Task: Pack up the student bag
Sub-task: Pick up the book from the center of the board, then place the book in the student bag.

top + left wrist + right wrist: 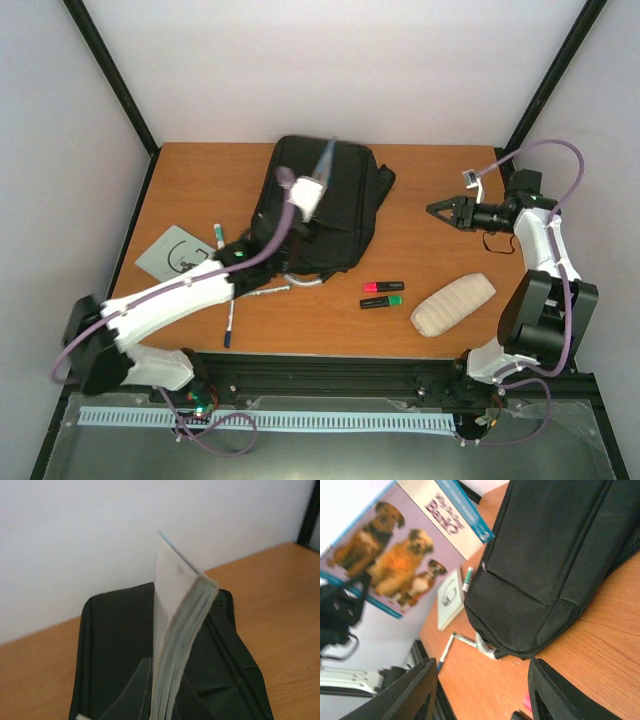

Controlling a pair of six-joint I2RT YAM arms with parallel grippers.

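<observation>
Left gripper is pinching a book edge-up over the student bag, which is lying near the table's far edge. Only the right wrist view is showing the dog-photo cover. Right gripper is hanging spread open.

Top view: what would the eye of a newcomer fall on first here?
The book with dogs on its cover stands out: the left gripper holds it upright above the black bag, left of centre. On the right side, the right gripper hangs open and empty, apart from the bag. Nearer the arms lie a beige pouch and two highlighters.
</observation>
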